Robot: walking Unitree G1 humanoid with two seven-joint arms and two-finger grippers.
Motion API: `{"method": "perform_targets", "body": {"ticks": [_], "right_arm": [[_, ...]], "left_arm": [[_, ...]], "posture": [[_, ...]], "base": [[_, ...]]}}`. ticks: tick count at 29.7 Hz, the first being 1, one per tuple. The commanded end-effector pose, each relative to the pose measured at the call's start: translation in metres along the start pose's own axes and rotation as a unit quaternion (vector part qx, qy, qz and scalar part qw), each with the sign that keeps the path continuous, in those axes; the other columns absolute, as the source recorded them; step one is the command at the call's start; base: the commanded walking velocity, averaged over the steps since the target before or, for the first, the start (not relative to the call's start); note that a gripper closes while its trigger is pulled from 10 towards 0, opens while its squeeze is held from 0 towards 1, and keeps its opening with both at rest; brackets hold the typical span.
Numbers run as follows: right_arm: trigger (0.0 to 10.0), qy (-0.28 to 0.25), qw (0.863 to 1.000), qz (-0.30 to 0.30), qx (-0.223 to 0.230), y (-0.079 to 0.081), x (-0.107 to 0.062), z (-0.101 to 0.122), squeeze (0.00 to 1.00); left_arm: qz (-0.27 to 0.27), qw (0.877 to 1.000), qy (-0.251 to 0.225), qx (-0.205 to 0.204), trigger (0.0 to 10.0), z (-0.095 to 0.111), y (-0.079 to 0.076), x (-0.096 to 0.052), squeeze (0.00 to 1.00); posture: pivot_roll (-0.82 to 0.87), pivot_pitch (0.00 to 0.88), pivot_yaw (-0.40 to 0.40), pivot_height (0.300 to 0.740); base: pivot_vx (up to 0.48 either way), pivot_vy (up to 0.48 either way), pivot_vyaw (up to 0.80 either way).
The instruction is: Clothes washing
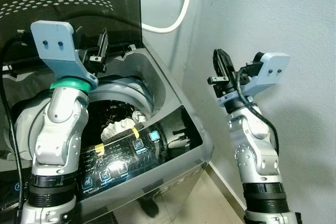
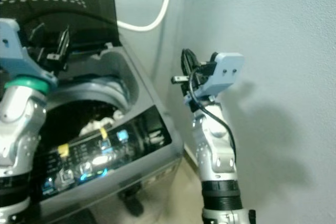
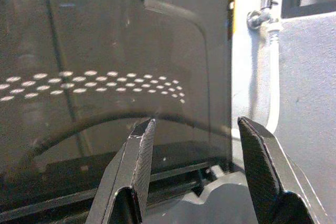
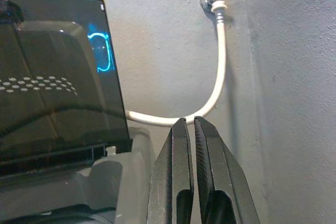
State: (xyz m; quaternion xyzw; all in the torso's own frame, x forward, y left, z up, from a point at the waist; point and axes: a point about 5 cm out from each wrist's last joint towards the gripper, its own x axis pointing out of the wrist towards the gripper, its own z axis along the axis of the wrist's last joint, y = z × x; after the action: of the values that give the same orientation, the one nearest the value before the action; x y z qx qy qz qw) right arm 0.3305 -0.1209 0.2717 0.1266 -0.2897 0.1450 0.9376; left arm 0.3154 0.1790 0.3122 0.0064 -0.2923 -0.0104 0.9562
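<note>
Laundry [image 1: 122,127] sits down in the drum of the top-loader [image 1: 173,145], lid [image 3: 105,77] up. Our left tool [image 3: 197,174] hangs apart by the lid, right tool [image 4: 190,171] pinched together on nothing — we'd guess closing comes next.

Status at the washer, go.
Left gripper open, raised before the lid. Right gripper shut, empty, beside the washer. Clothes in drum. Nothing blocking.

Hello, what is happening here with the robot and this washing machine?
The robot stands at a top-loading washing machine whose lid is up. Clothes already lie in the drum. The left gripper hovers open above the back of the tub, holding nothing. The right gripper is shut and empty, raised beside the machine near the wall.
</note>
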Motion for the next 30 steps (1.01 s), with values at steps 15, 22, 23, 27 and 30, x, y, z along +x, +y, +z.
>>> {"method": "perform_targets", "body": {"ticks": [15,22,23,27,30], "right_arm": [[10.0,0.011,1.0,0.013,0.02,0.009,0.004,-0.009,0.0],[10.0,0.017,1.0,0.015,0.013,0.011,0.004,-0.012,0.0],[10.0,0.017,1.0,0.015,0.013,0.011,0.004,-0.012,0.0],[10.0,0.024,1.0,0.013,0.006,0.008,0.004,-0.014,0.0],[10.0,0.022,1.0,0.009,0.005,0.007,0.004,-0.013,0.0]], "left_arm": [[0.024,0.999,0.0,0.027,10.0,0.004,0.012,-0.01,0.0],[0.027,0.999,0.002,0.03,10.0,0.005,0.015,-0.011,0.0],[0.027,0.999,0.002,0.03,10.0,0.005,0.015,-0.011,0.0],[0.028,0.999,0.006,0.029,10.0,0.003,0.013,-0.011,0.0],[0.027,0.999,0.007,0.029,10.0,0.003,0.013,-0.011,0.0]], "posture": [[0.11,0.055,-0.028,0.731],[0.11,0.063,-0.031,0.731],[0.11,0.063,-0.031,0.731],[0.11,0.063,-0.03,0.731],[0.1,0.062,-0.028,0.731]], "base": [[0.0,0.0,0.0],[0.0,0.0,0.0],[0.0,0.0,0.0],[-0.324,0.0,0.8],[-0.335,0.0,0.66]]}}
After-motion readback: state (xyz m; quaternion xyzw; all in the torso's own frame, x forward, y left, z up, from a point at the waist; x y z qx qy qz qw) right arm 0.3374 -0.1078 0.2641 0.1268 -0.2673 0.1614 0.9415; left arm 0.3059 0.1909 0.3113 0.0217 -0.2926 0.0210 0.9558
